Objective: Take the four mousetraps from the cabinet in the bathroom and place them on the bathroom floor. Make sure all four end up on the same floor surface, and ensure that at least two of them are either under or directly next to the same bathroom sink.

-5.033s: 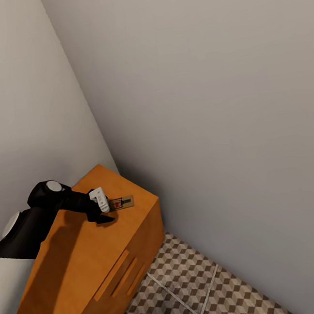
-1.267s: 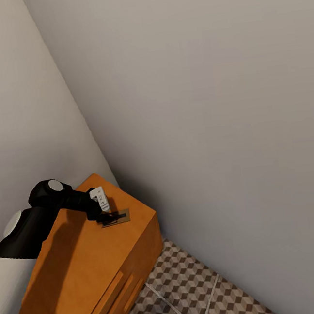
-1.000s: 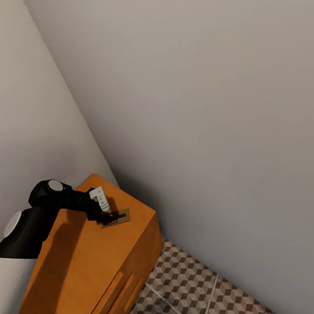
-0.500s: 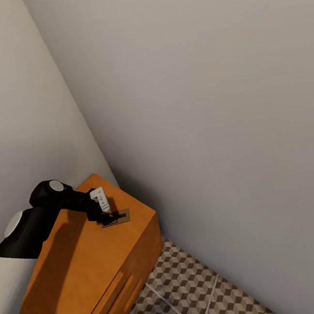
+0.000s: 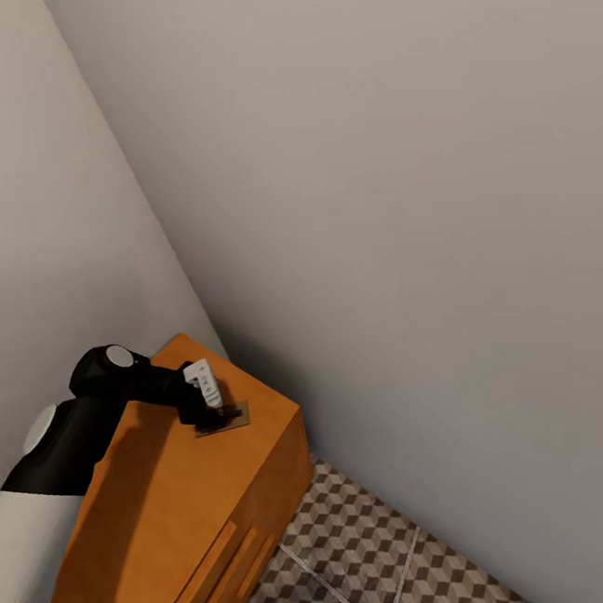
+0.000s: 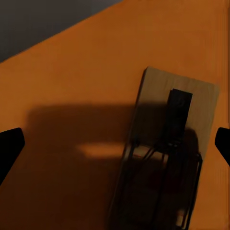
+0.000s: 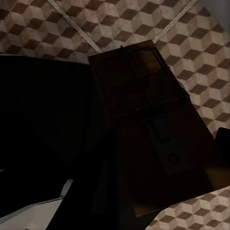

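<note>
We see the cabinet [image 5: 177, 522]: orange-brown wood look, smooth, matt, no visible grain; same flat orange top in left wrist view [image 6: 72, 86]. Mousetrap [image 6: 167, 153] on it: pale brown wooden board, matt, w/ dark thin wire parts, prob. metal. 2nd mousetrap [image 7: 153, 143] in right wrist view: darker brown board, matt, black wire, small grey plate. Bathroom floor [image 5: 368, 556]: tiles w/ brown/beige/white cube print, pale grout, low sheen. Walls [image 5: 401, 187]: plain grey-white, matt, smooth. Left arm [image 5: 82, 429]: black shell w/ slight gloss, white part lower down.
</note>
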